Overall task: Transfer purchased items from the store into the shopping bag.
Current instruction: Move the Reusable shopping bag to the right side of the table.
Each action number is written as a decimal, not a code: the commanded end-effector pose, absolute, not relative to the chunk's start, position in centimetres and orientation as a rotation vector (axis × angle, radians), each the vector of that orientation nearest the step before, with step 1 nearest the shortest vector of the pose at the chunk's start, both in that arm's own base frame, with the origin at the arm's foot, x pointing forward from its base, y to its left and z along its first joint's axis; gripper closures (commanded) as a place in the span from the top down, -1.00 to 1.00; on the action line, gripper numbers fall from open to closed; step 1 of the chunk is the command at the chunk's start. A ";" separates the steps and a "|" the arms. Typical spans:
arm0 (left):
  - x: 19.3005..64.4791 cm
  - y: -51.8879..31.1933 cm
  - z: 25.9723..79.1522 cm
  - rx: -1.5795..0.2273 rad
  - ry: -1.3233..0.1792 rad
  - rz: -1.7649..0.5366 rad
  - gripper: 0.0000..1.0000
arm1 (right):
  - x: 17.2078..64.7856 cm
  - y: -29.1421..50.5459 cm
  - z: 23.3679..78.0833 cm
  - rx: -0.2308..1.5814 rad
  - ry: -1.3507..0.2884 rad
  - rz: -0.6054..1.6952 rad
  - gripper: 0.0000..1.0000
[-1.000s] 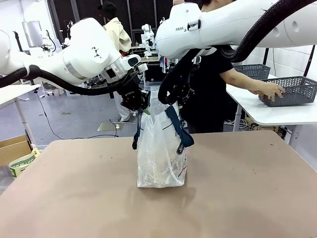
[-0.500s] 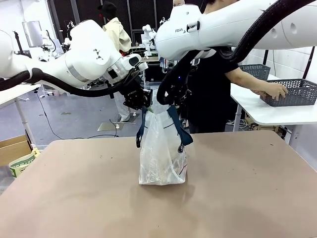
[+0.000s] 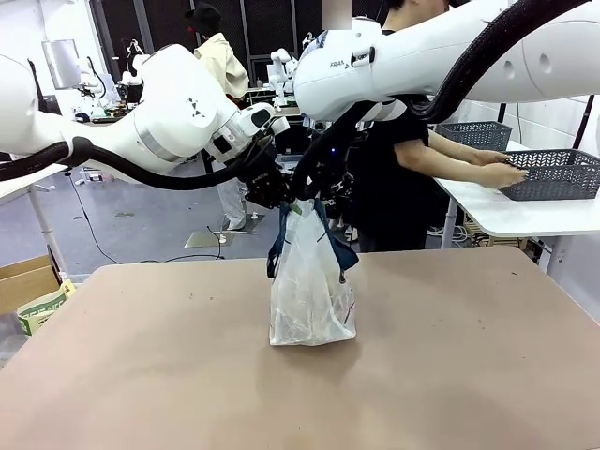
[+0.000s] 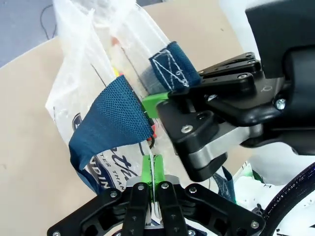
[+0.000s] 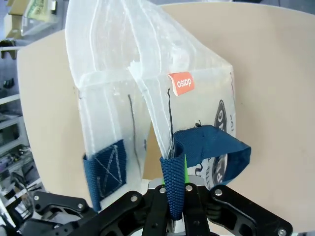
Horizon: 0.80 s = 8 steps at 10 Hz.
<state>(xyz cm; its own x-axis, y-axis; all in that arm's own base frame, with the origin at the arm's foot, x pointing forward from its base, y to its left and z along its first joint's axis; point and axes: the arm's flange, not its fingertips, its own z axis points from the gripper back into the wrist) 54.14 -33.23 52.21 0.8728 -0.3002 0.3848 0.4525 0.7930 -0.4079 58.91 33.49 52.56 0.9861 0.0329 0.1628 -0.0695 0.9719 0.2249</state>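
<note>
Mid-frame, the shopping bag [image 3: 309, 295] stands on the table [image 3: 469, 375], its top caught from above. The left pincer [image 3: 279, 197] is pinched tight on the plastic rim. Just beside it, the right pincer [image 3: 309, 195] is clamped shut on a navy strap [image 5: 171, 191].

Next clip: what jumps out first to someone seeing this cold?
Above mid-table, the left end effector pinches the translucent rim of the shopping bag while the right end effector clamps a navy strap. At far right, a person's hands rest on a dark grey basket on a side table.
</note>
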 end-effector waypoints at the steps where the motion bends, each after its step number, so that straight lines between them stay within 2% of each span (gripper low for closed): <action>1: 55.0 -33.6 52.2 -0.570 -0.323 -0.420 -1.00 | 58.6 33.6 52.3 0.278 -0.171 0.039 -1.00; 8: 54.7 -33.6 51.8 -0.529 -0.303 -0.404 -1.00 | 58.8 33.3 52.4 0.301 -0.162 0.035 -1.00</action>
<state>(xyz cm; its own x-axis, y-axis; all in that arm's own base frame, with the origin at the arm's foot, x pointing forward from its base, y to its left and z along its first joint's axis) 54.73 -33.62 51.75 0.8787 -0.2932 0.3768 0.4452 0.7882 -0.4249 59.18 33.49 52.42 0.9874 0.0151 0.1577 -0.0556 0.9652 0.2557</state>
